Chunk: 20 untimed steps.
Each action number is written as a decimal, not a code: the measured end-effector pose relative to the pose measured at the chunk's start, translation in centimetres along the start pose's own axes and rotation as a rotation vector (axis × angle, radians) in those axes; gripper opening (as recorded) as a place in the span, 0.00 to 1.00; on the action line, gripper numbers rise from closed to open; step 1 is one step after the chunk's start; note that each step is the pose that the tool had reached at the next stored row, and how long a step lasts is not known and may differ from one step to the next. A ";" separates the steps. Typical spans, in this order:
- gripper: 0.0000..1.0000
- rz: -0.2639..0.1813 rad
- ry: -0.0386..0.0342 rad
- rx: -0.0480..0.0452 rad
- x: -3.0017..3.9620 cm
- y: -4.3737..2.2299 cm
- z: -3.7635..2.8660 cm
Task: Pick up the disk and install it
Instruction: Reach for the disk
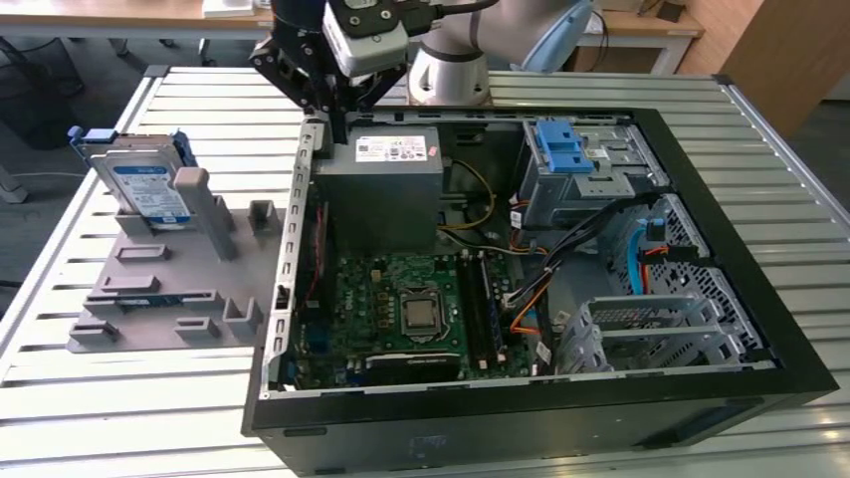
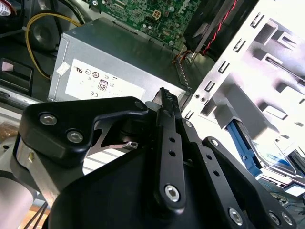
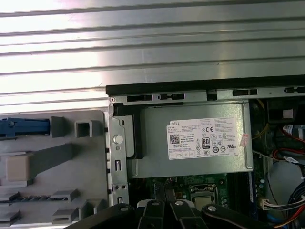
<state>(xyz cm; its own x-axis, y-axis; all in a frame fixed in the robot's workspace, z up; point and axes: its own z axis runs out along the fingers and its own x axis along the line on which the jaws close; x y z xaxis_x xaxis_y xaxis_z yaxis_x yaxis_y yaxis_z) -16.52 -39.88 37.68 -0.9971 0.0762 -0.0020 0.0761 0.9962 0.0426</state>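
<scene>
**The disk** (image 1: 143,184), a flat silver rectangular hard drive with a blue-and-white label in a blue plastic bracket, stands on edge in a slot at the far corner of a grey plastic fixture plate (image 1: 159,299), on the exterior view's left. The plate lies on the slatted metal surface (image 1: 80,398), just beside the open black computer case (image 1: 531,423).

The black claw (image 1: 332,115) hangs over the corner of the case nearest the disk, above the grey metal power-supply box (image 1: 378,189). It is apart from the disk. In the first wrist view the claw (image 3: 164,193) appears drawn narrow, with nothing between its fingers.

**Step in hand (judged):** approach for the pick-up; no grasp is made and nothing is installed.

**The grasp calls for:** widening the claw, crossing the case wall to the plate, and closing on the disk's upper edge squarely, so that it lifts straight out of its slot.
</scene>
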 end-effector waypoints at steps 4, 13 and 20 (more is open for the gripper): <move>0.11 0.000 0.0005 -0.0001 0.09 -0.01 0.04; 0.11 0.000 0.0010 0.0000 0.56 -0.05 0.12; 0.11 0.000 0.0014 0.0001 0.81 -0.07 0.18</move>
<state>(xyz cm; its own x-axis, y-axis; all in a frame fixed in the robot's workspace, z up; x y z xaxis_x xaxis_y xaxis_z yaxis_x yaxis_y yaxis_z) -17.33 -39.88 37.50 -0.9971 0.0762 -0.0005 0.0761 0.9962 0.0425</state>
